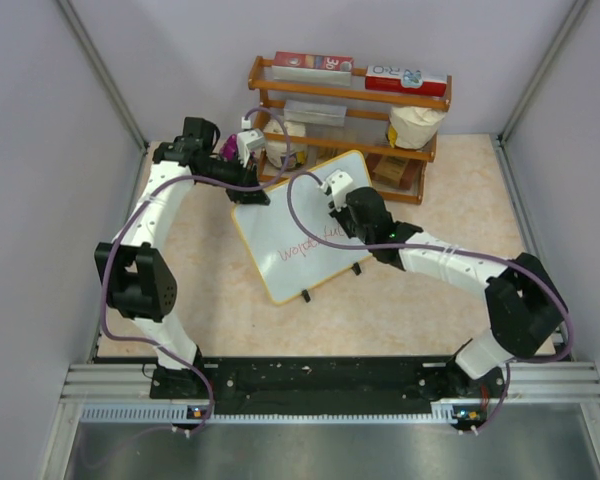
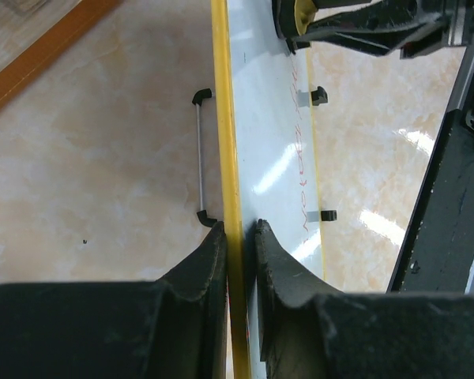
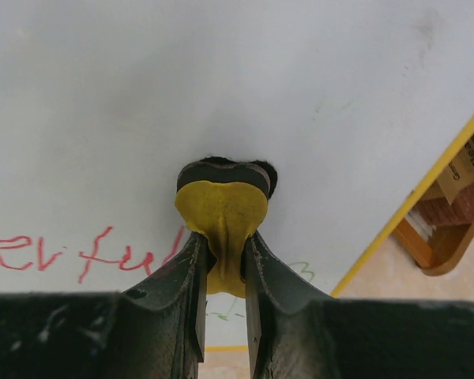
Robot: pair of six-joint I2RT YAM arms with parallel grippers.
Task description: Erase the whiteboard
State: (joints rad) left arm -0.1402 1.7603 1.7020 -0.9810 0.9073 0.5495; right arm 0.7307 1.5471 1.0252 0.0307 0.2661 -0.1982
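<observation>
The whiteboard (image 1: 300, 235), white with a yellow frame and black feet, stands tilted in the middle of the table, with red writing (image 1: 305, 242) across it. My left gripper (image 1: 250, 195) is shut on its upper left edge; in the left wrist view the fingers clamp the yellow frame (image 2: 235, 237). My right gripper (image 1: 338, 212) is shut on a yellow eraser (image 3: 223, 217) with a black felt pad, pressed against the board face (image 3: 221, 87). Red writing (image 3: 79, 253) lies left of the eraser, faint green marks (image 3: 300, 272) to its right.
A wooden shelf rack (image 1: 350, 110) with boxes, a roll and a bag stands behind the board. A purple object (image 1: 228, 148) lies near the left wrist. The board's wire stand (image 2: 200, 162) rests on the beige tabletop. Grey walls close in the sides.
</observation>
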